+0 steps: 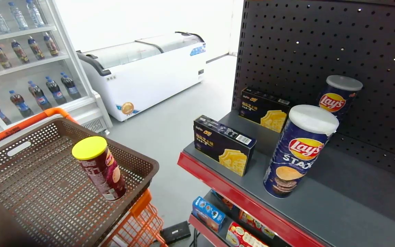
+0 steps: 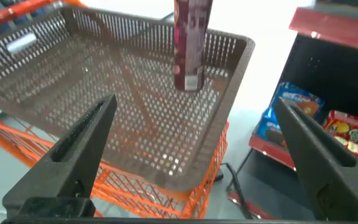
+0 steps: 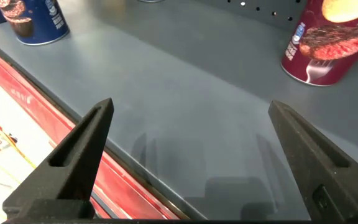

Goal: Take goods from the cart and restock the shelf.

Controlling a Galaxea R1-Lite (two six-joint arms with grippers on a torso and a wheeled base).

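A dark red chip can with a yellow lid (image 1: 100, 167) stands upright in the brown basket (image 1: 19, 192) of the orange cart; its lower part shows as the can (image 2: 191, 46) in the left wrist view. My left gripper (image 2: 194, 155) hangs open outside the basket's near wall, short of the can. On the grey shelf (image 1: 338, 206) stand two blue chip cans (image 1: 298, 151) (image 1: 338, 94) and two dark biscuit boxes (image 1: 223, 144) (image 1: 264, 109). My right gripper (image 3: 191, 155) is open above bare shelf board (image 3: 185, 93), between a blue can (image 3: 36, 22) and a red can (image 3: 325, 46).
The shelf has a red front lip (image 1: 238, 202) and a black pegboard back (image 1: 321, 51). Snack packs (image 1: 208, 212) fill the lower shelf. A white chest freezer (image 1: 142, 72) and a drinks fridge (image 1: 19, 61) stand behind the cart. A black item lies on the floor (image 1: 175, 232).
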